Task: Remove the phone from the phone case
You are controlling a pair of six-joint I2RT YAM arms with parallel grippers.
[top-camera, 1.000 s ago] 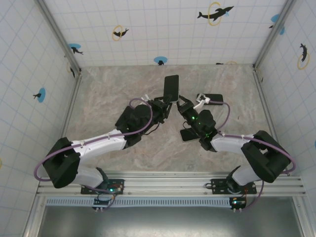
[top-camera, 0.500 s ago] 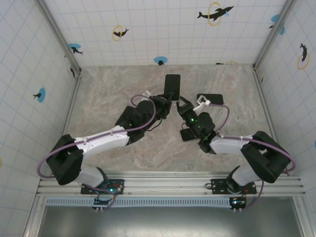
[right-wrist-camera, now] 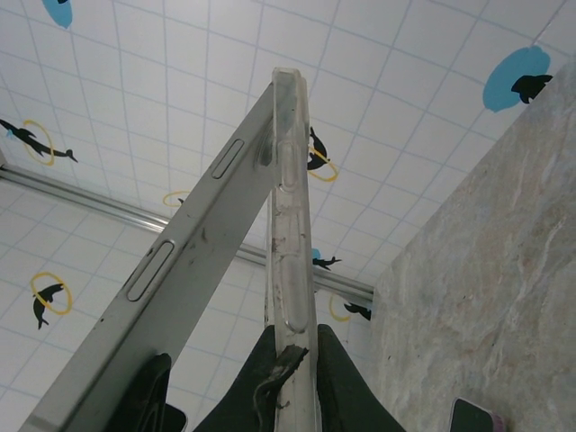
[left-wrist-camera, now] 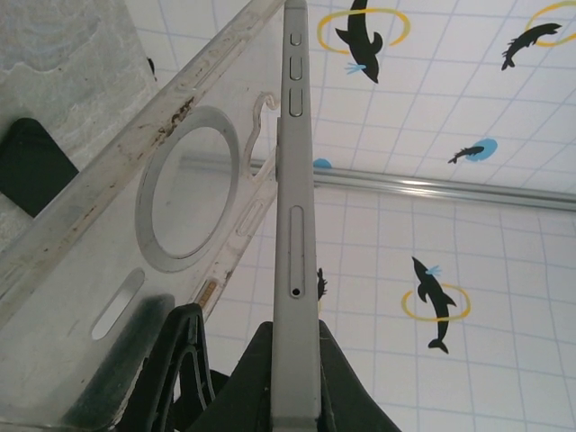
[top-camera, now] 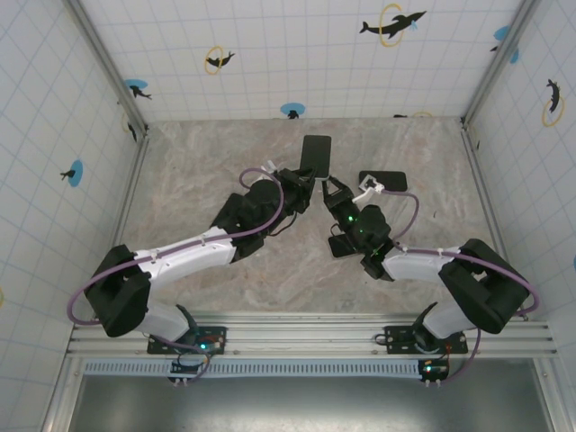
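The grey phone [left-wrist-camera: 297, 225] stands edge-on between my left gripper's [left-wrist-camera: 295, 337] fingers, which are shut on its lower end. Beside it, the clear phone case [left-wrist-camera: 162, 225] with a ring on its back tilts away to the left, its top edge still touching the phone. My right gripper [right-wrist-camera: 292, 337] is shut on the case's [right-wrist-camera: 290, 225] rim, and the phone's side [right-wrist-camera: 180, 270] leans off to the left of it. From above, the phone [top-camera: 315, 155] is a dark slab held up between the left gripper [top-camera: 304, 183] and the right gripper [top-camera: 335, 189].
A second black phone [top-camera: 382, 180] lies on the marble table right of the grippers. Another dark device [top-camera: 340, 245] lies under my right forearm. Tiled walls [top-camera: 297, 54] close in the table on three sides.
My left gripper has closed onto the phone. The left arm and the phone have shifted slightly right and away. The right gripper keeps its hold on the case.
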